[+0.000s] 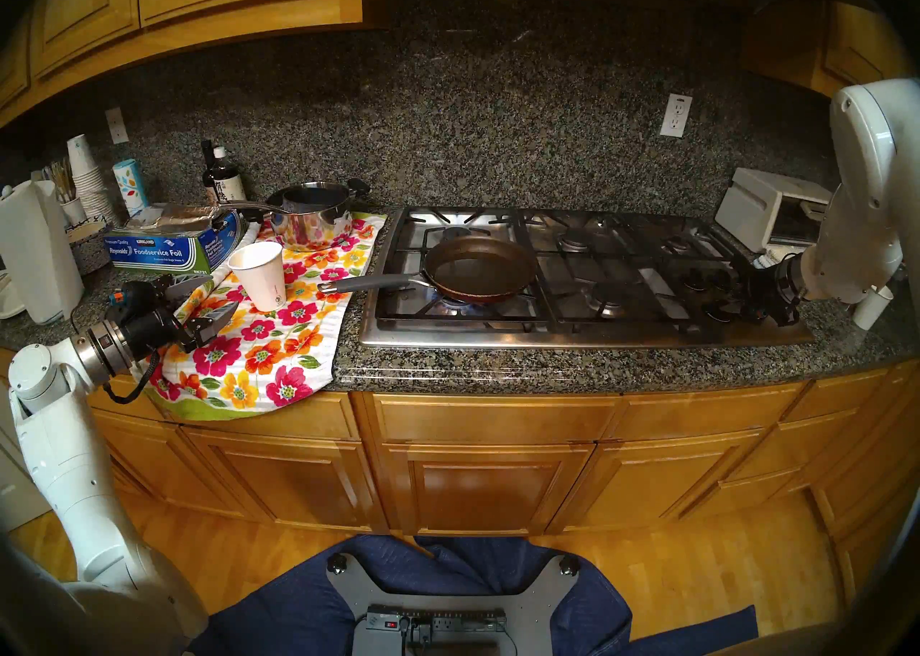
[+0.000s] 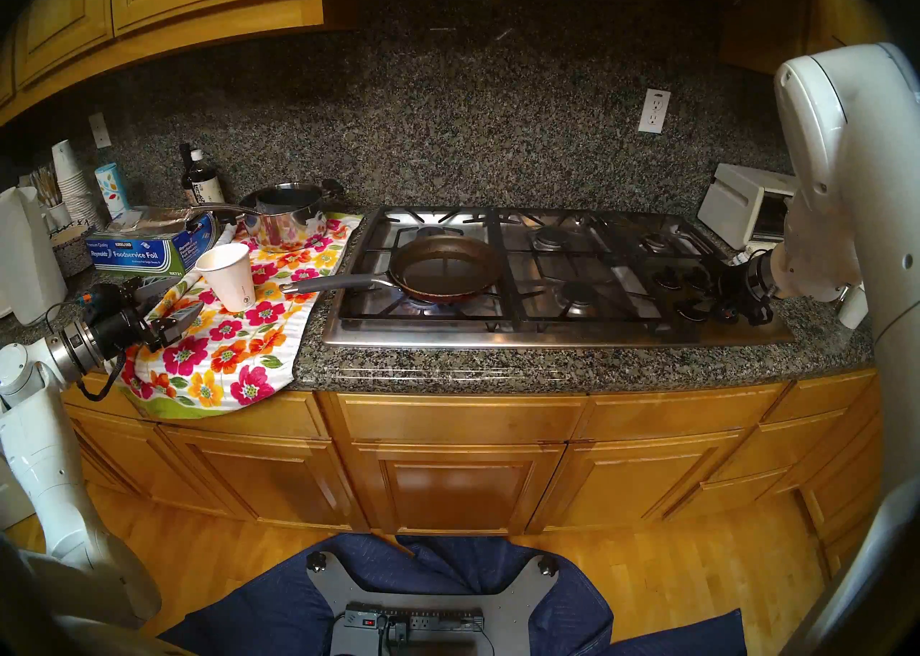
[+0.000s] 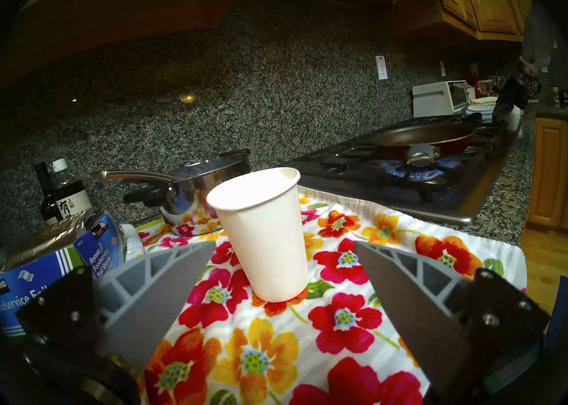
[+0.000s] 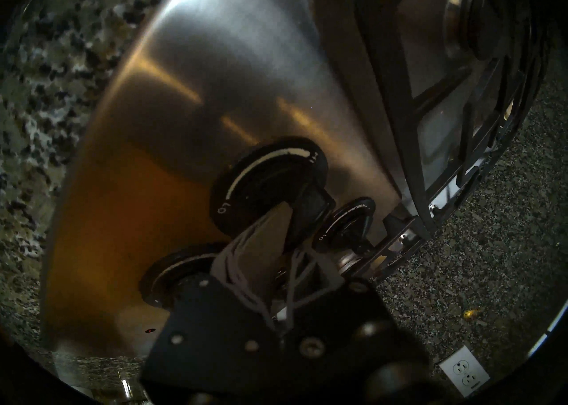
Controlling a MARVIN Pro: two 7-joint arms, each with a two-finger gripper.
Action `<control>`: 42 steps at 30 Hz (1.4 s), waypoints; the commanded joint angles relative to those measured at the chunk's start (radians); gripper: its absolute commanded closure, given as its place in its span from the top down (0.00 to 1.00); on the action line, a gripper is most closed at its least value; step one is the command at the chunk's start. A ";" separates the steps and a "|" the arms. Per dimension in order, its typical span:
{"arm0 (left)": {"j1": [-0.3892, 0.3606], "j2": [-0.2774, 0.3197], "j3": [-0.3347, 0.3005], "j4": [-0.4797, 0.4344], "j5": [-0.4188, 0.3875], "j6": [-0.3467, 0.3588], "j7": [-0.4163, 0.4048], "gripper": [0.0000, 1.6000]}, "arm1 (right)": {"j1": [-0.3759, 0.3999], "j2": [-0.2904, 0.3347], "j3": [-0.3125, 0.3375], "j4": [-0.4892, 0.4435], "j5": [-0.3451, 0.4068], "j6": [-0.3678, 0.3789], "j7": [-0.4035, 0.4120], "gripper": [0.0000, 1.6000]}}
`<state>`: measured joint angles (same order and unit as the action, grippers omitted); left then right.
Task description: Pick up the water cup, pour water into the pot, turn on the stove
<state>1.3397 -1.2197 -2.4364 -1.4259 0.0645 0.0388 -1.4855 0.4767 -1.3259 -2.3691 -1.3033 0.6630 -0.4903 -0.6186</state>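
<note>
So the right gripper (image 4: 295,210) has its jaws pinched on a stove knob (image 4: 267,186) lower centre, while the left gripper (image 3: 284,250) jaws sit apart, cup (image 3: 261,235) between them, untouched; pan (image 1: 480,269) over blue flame (image 3: 412,172).

1. right gripper (image 4: 290,214): grey fingers (image 4: 270,226) pressed together on a black knob (image 4: 267,186).
2. two more knobs flank it on the steel stove (image 4: 215,72).
3. granite surface (image 4: 461,272) alongside.
</note>
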 commanded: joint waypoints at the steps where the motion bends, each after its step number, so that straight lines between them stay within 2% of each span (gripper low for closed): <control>1: -0.019 0.012 -0.002 -0.020 -0.018 -0.002 0.002 1.00 | 0.048 -0.012 0.001 0.080 0.062 -0.012 0.043 0.00; 3: -0.019 0.012 -0.002 -0.020 -0.017 -0.002 0.002 1.00 | 0.067 -0.019 -0.003 0.077 0.069 -0.044 0.064 0.75; 4: -0.019 0.012 -0.002 -0.020 -0.016 -0.002 0.002 1.00 | 0.074 -0.019 -0.005 0.079 0.072 -0.055 0.072 0.75; 5: -0.019 0.012 -0.002 -0.020 -0.015 -0.002 0.002 1.00 | 0.086 -0.021 -0.009 0.078 0.078 -0.076 0.091 1.00; 22: -0.019 0.011 -0.001 -0.019 -0.013 -0.002 0.002 1.00 | 0.199 -0.015 -0.084 0.182 0.218 -0.299 0.338 1.00; 28: -0.018 0.011 -0.001 -0.019 -0.011 -0.002 0.002 1.00 | 0.247 -0.006 -0.072 0.210 0.308 -0.392 0.428 1.00; 33: -0.018 0.011 -0.001 -0.018 -0.011 -0.002 0.002 1.00 | 0.265 0.001 -0.060 0.221 0.368 -0.434 0.470 1.00; 34: -0.018 0.011 -0.001 -0.018 -0.010 -0.002 0.002 1.00 | 0.271 0.008 -0.052 0.226 0.407 -0.453 0.493 1.00; 42: -0.017 0.011 0.000 -0.018 -0.009 -0.002 0.002 1.00 | 0.276 0.057 -0.014 0.256 0.553 -0.467 0.556 1.00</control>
<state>1.3413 -1.2197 -2.4352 -1.4253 0.0672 0.0387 -1.4855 0.6969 -1.3048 -2.4041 -1.0972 1.1036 -0.9555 -0.0907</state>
